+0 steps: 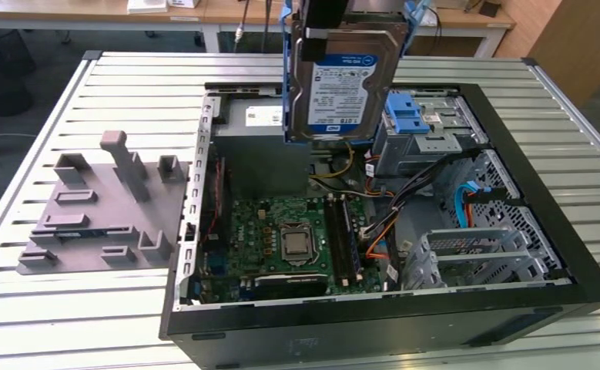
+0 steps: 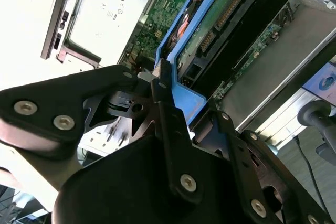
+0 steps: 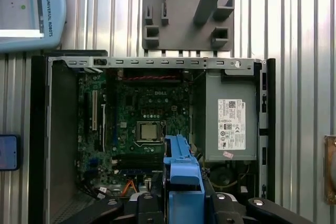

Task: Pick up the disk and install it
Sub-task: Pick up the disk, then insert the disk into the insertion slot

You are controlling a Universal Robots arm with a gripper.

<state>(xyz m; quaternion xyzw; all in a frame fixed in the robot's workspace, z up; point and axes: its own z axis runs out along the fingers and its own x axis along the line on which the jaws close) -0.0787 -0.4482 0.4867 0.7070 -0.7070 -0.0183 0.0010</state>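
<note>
The disk (image 1: 343, 77), silver with a blue-and-white label and blue side rails, hangs upright above the open computer case (image 1: 546, 223), over its rear part. My gripper (image 1: 333, 17) is shut on the disk's upper end. In the second wrist view the black fingers (image 2: 160, 108) clamp the blue rail (image 2: 185, 100), and the disk's circuit-board side (image 2: 220, 17) runs away from the camera. In the first wrist view the blue rail (image 3: 182, 167) sticks out from the gripper (image 3: 184, 203) above the motherboard (image 3: 147, 119).
A grey drive bay with a blue latch (image 1: 415, 117) sits in the case toward the exterior view's right of the disk. The grey power-supply box (image 3: 231, 124) lies beside it. A grey moulded fixture (image 1: 105, 208) rests on the slatted table (image 1: 63, 308) to the exterior view's left.
</note>
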